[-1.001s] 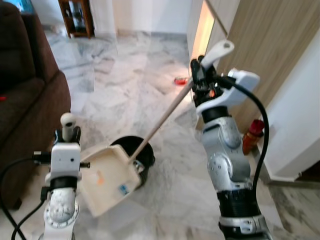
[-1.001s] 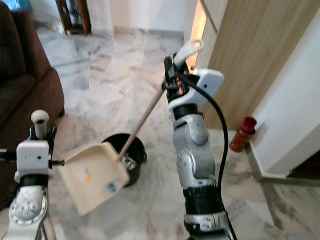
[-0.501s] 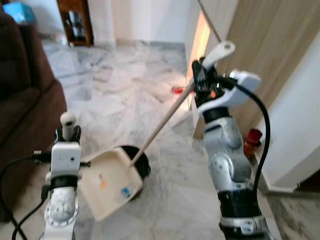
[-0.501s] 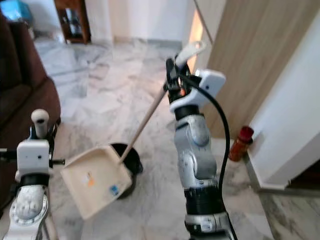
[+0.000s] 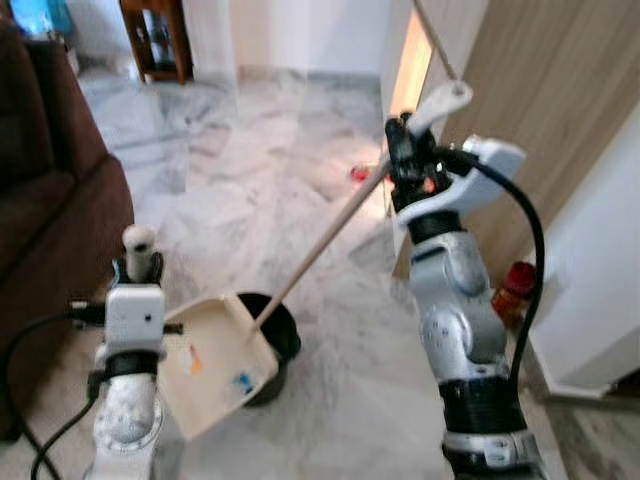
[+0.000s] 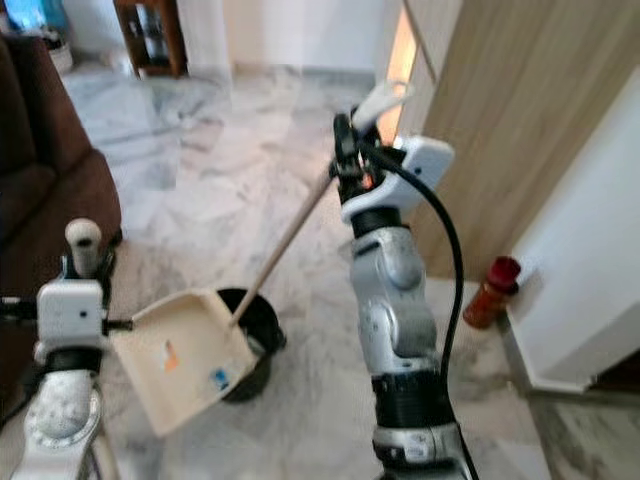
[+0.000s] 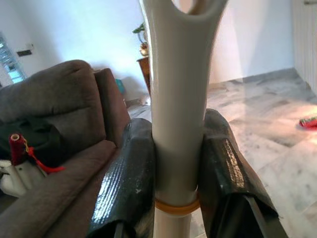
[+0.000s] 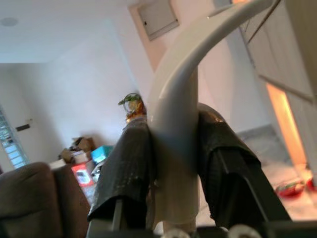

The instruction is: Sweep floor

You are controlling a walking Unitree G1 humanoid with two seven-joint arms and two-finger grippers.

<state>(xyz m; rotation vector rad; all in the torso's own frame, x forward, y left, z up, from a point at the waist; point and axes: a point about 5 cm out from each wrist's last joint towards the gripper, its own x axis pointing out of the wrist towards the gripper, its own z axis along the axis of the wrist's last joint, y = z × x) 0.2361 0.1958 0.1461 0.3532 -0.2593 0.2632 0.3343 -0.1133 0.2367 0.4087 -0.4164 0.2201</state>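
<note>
Right pincer (image 5: 402, 160) pinching dustpan handle (image 5: 320, 245); left pincer (image 7: 178, 178) clamped on broom handle (image 7: 179, 89), dustpan (image 5: 210, 365) just below.

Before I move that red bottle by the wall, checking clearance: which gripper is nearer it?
Right. The right gripper is up and left of the bottle; the left gripper is across the floor.
</note>
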